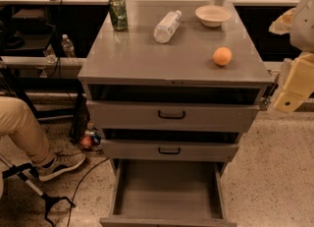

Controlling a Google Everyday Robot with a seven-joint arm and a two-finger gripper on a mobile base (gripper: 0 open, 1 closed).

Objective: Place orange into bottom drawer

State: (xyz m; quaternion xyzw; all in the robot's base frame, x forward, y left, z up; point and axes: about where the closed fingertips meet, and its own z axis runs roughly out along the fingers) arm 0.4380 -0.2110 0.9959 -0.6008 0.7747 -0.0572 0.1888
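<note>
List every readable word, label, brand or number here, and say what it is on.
No text here can be read.
The green can: its print is illegible.
The plastic bottle: its label is illegible.
The gripper, at the right edge beside the cabinet top: no markings seen.

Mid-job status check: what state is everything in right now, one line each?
orange: loose on the cabinet top, front right.
bottom drawer: pulled open, empty.
top drawer and middle drawer: pushed in or nearly.
water bottle: lying on its side.
can: upright.
bowl: upright, looks empty.
end effector: beside the cabinet top's right edge, not touching the orange.
</note>
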